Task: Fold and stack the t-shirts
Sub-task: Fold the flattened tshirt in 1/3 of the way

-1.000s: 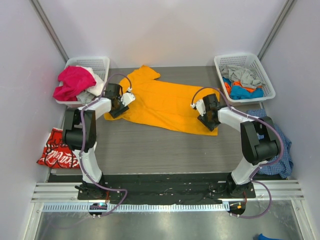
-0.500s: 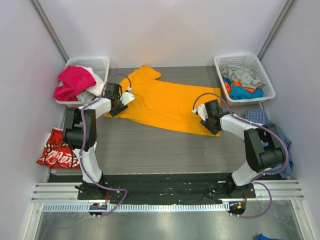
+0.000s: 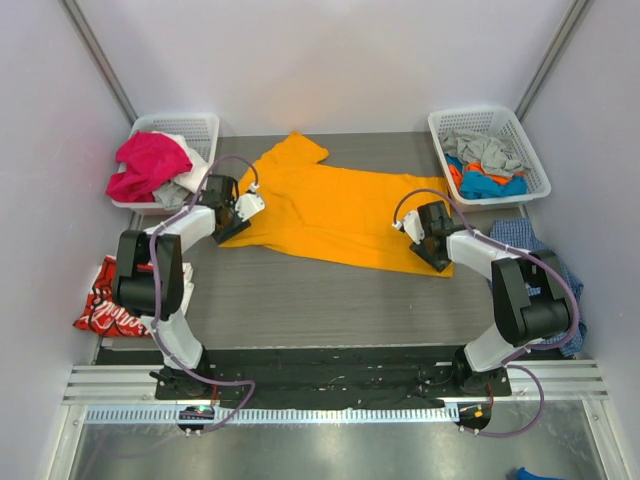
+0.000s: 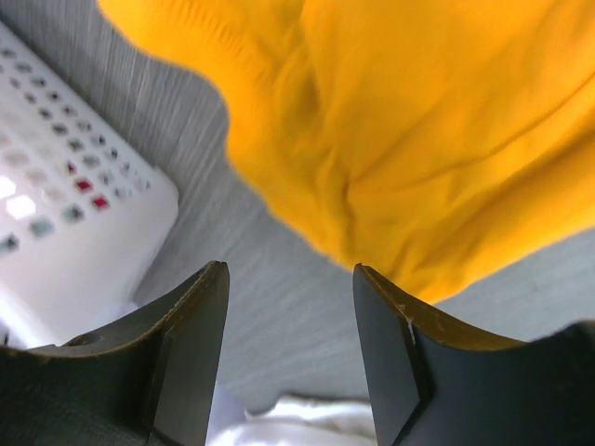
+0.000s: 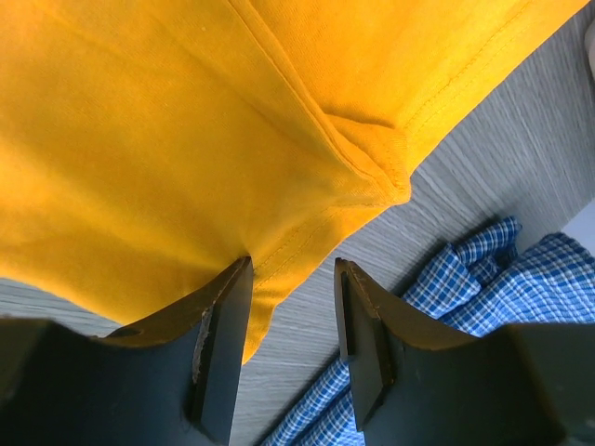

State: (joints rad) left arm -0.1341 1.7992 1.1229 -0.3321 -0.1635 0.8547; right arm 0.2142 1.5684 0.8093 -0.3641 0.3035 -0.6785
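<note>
The orange-yellow t-shirt [image 3: 330, 210] lies spread flat across the middle of the table. My left gripper [image 3: 232, 215] stands at its left edge. In the left wrist view that gripper [image 4: 290, 288] is open over bare table, and the shirt's edge [image 4: 418, 139] lies just beyond the fingertips. My right gripper [image 3: 432, 240] is low at the shirt's near right corner. In the right wrist view it [image 5: 293, 274] is open, with the shirt's hem [image 5: 307, 237] reaching into the gap beside the left finger [image 5: 218, 344]. A red t-shirt with white lettering [image 3: 110, 300] hangs over the table's left edge.
A white basket [image 3: 205, 122] at the back left holds pink and white cloth and sits close to the left gripper, as the left wrist view shows [image 4: 65, 214]. Another white basket [image 3: 520, 125] at the back right holds grey, orange and blue clothes. A blue checked cloth [image 3: 545, 290] lies by the right arm [image 5: 483, 279].
The left gripper has barely moved and is still at the shirt's left edge. The right gripper has moved right and nearer, toward the hem corner. The shirt now reaches a little further right.
</note>
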